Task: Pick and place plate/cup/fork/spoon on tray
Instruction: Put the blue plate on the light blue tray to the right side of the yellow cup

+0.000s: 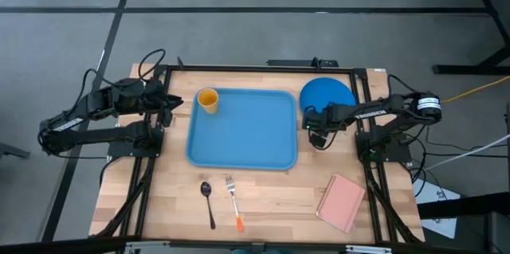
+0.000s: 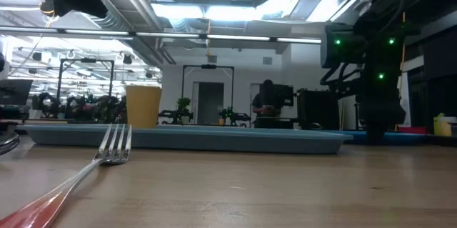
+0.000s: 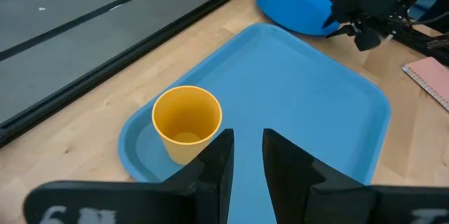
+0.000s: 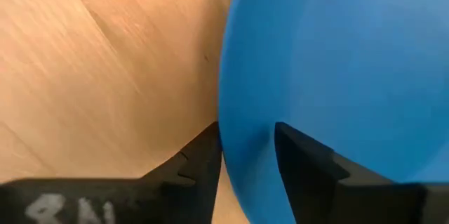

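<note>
Wooden table: right claw straddles the plate rim unclenched; left claw (parted) idles.

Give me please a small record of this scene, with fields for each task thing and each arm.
cup: upright inside tray, far left corner
plate: on table, beside tray's far right corner
fork: on table, near side of tray
spoon: on table, left of fork
left gripper: open, near cup
right gripper: jaws astride plate's rim

On the worktop I count one tray, one plate, one cup, one fork, one spoon, one pink book.
</note>
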Available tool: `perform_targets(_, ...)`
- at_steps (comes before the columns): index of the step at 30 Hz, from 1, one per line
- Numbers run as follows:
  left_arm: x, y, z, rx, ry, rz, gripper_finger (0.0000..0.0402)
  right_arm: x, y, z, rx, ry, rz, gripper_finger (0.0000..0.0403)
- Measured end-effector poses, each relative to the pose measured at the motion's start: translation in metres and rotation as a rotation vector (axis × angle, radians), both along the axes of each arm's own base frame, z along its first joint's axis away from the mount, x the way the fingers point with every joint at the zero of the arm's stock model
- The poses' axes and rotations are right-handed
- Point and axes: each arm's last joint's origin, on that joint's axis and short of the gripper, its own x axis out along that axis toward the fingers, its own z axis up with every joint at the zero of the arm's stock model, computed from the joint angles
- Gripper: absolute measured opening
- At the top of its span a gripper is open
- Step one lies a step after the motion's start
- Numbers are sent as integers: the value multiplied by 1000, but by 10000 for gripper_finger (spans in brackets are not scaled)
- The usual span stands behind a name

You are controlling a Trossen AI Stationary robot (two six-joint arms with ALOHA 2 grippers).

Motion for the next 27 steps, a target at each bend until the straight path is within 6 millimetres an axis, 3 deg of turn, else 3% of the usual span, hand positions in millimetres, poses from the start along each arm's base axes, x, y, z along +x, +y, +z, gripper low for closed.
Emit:
perform_targets(7, 0, 0, 0, 0, 0, 0, 70, -1, 3, 1, -78, -7, -28, 23)
perform_targets(12, 0, 0, 0, 0, 1, 0, 70, 4, 9, 9, -97, 10, -21, 7)
perform_targets(21, 0, 0, 0, 0, 1, 0, 70, 35, 26, 76, -262, -20, -2, 4)
perform_targets(27, 0, 0, 0, 0, 1, 0, 70, 68, 46, 109, -314, -206, 215, 4)
